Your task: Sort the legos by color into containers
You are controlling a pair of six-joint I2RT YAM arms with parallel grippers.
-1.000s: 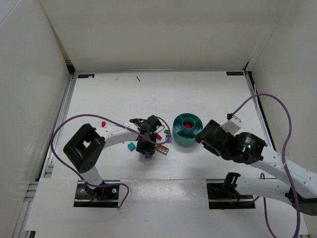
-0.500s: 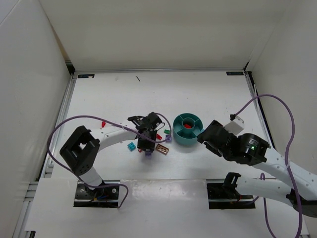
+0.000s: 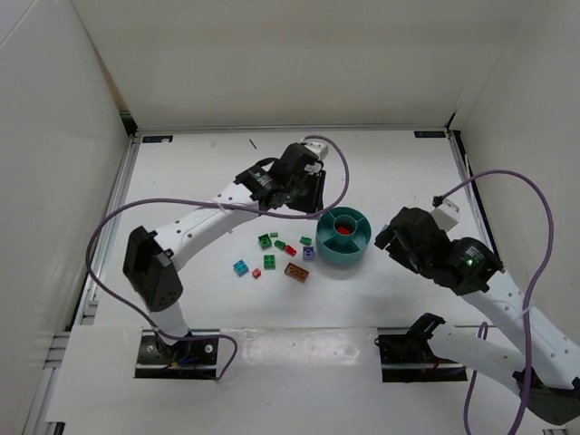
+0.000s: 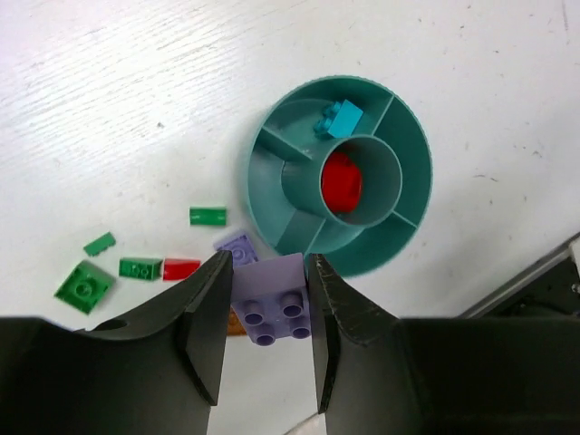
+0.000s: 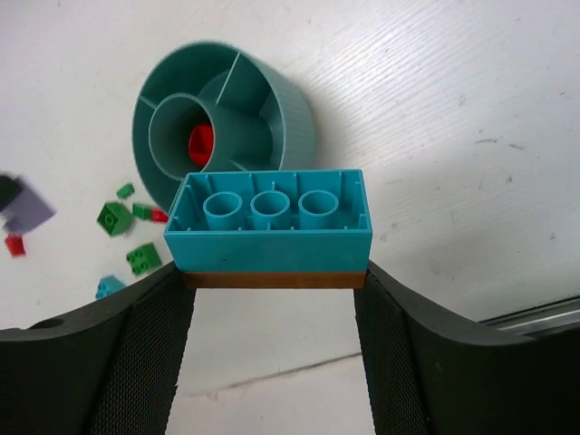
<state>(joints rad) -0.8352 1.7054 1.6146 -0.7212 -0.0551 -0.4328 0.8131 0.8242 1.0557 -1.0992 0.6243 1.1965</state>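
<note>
Left fingers [image 4: 207, 317] tight on purple lego [image 4: 272, 294], right fingers [image 5: 154, 335] on teal brick [image 5: 269, 222]; white walls [image 3: 272, 63], possibly wooden tabletop [image 3: 381, 163].

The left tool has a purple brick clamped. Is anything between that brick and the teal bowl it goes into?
Nothing visible does. The left tool holds the purple brick raised beside the bowl, open air between them. Most wedge compartments are bare; one holds a blue brick, the centre cup a red brick.

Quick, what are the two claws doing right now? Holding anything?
Left claw: closed on a small purple plastic lego brick.
Right claw: closed on a teal plastic lego brick stacked on a brown plastic brick.
</note>
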